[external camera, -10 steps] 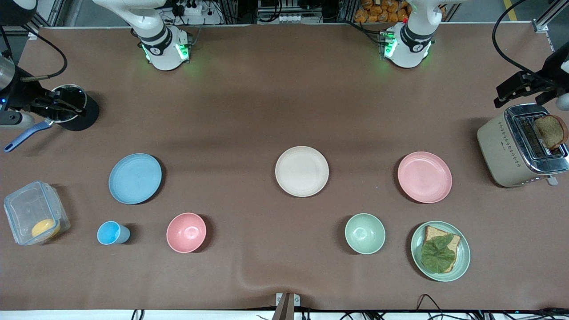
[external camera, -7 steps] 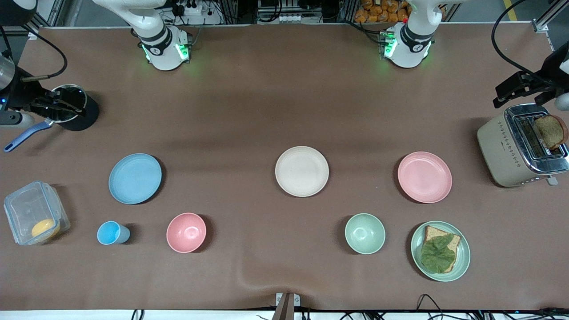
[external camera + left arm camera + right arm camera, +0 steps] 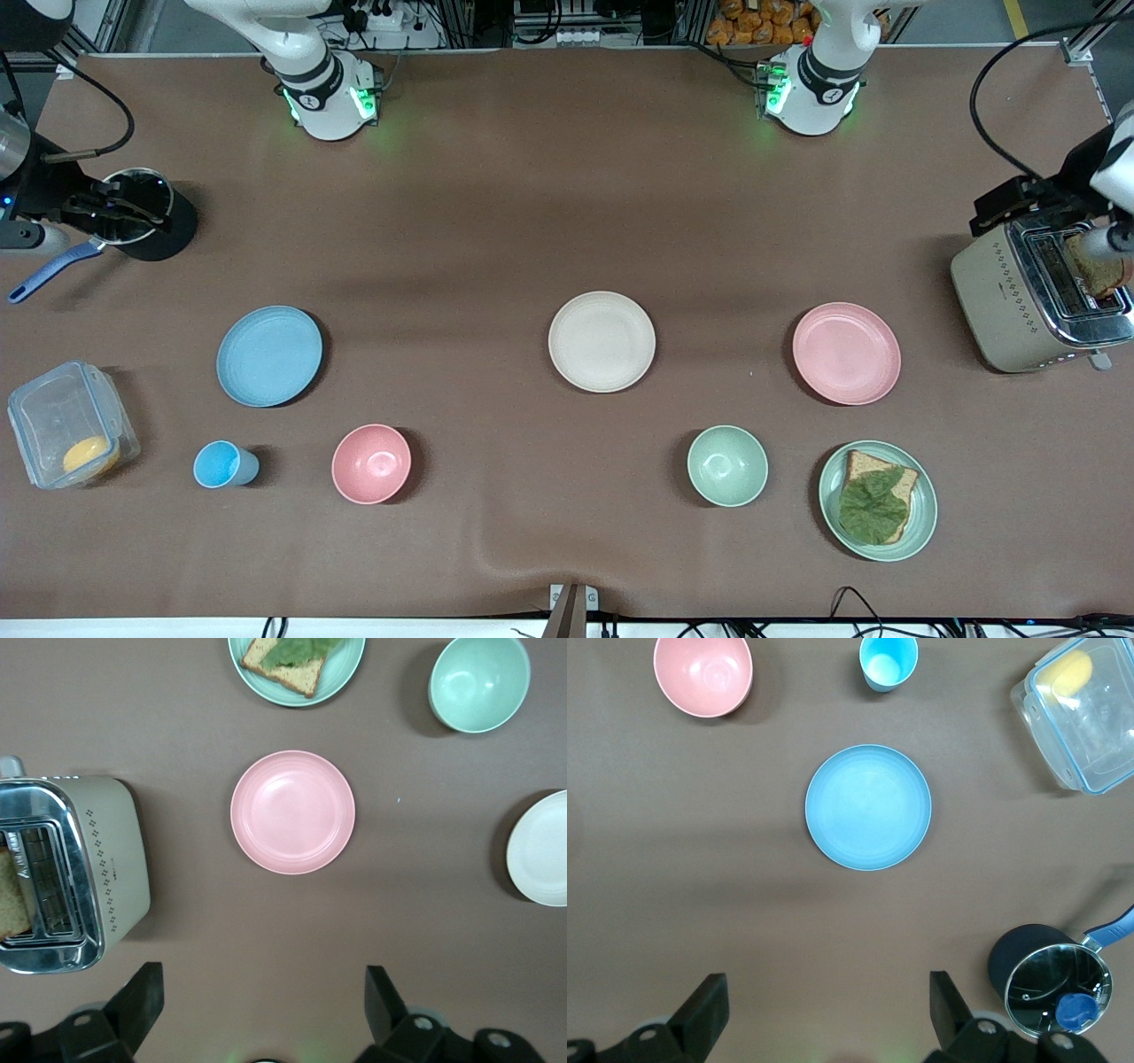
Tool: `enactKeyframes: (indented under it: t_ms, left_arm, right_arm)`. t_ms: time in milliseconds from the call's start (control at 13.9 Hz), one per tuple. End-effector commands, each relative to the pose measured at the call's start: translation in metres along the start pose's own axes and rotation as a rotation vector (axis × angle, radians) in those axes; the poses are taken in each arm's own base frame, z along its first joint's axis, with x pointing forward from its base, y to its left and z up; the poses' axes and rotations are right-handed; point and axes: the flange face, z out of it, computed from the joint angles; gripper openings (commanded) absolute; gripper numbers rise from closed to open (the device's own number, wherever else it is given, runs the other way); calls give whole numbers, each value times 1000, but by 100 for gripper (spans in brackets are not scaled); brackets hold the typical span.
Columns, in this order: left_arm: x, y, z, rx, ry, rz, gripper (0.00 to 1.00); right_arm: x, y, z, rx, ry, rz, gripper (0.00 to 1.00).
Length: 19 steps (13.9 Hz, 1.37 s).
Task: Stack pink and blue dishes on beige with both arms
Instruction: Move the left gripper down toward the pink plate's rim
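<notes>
Brown surface [image 3: 496, 221], nothing stacked yet. Beige plate [image 3: 601, 341] mid-surface as the base; blue plate [image 3: 269, 356] toward the right arm's end, pink plate [image 3: 846, 353] toward the left arm's. Left end effector [image 3: 264, 1010] above the toaster and right end effector [image 3: 829, 1010] above the saucepan, both spread and empty, probably poised to descend.

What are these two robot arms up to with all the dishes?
Nothing is held yet. The left end effector hangs open above the toaster, looking down on the pink plate. The right end effector hangs open over the saucepan, viewing the blue plate. The beige plate sits bare between them.
</notes>
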Motion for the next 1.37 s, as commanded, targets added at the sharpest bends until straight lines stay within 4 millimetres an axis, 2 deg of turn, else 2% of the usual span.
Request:
enactKeyframes:
  t_ms: [0, 432, 576, 936, 1297]
  left_arm:
    - [12, -13, 29, 17, -7, -20, 100]
    - [26, -14, 109, 17, -52, -49, 100]
    - [33, -33, 141, 11, -51, -87, 100]
    - [28, -29, 212, 6, -13, -113, 100]
    - [30, -31, 304, -13, 4, -166, 100]
  right_arm:
    - [-11, -2, -3, 13, -3, 7, 100]
    - [-11, -2, -3, 15, -3, 7, 100]
    - [-11, -2, -3, 13, -3, 7, 100]
    - [-10, -2, -2, 15, -4, 7, 100]
    - [-10, -2, -2, 15, -4, 7, 100]
